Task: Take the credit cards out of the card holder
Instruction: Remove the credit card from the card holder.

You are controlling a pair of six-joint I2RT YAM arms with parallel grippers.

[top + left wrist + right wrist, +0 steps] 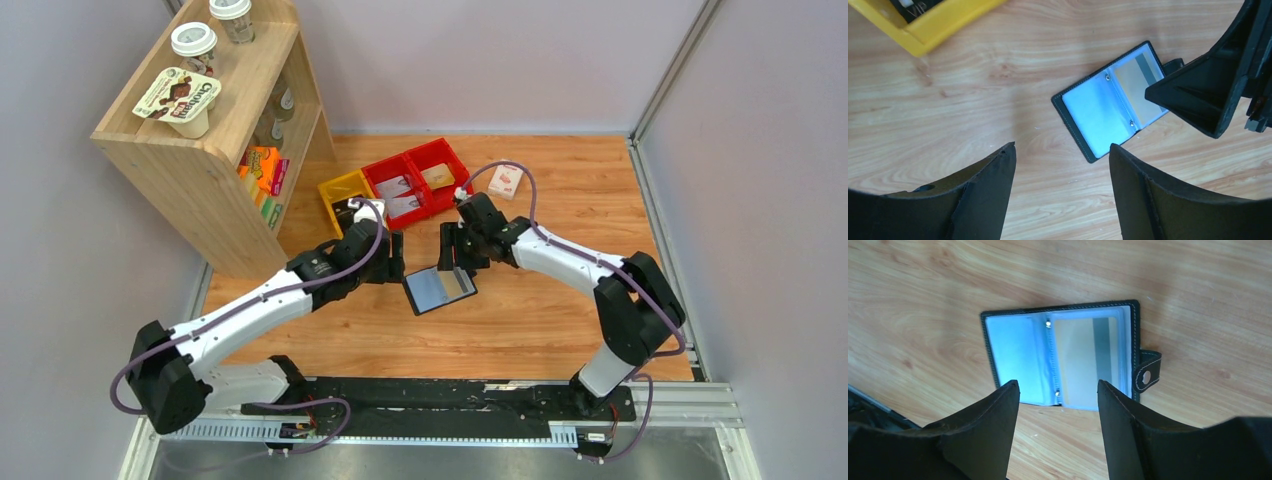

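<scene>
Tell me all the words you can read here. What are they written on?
Nothing reads clearly.
Cup lid on top of the shelf: big lettering, too blurred to read.
White-and-red box on the table: print too small.
Orange packets inside the shelf: print too small.
Card in the card holder: only a grey stripe, no words showing.

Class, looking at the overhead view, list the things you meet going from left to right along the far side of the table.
Wooden shelf → yellow bin → first red bin → second red bin → small white-and-red box.
</scene>
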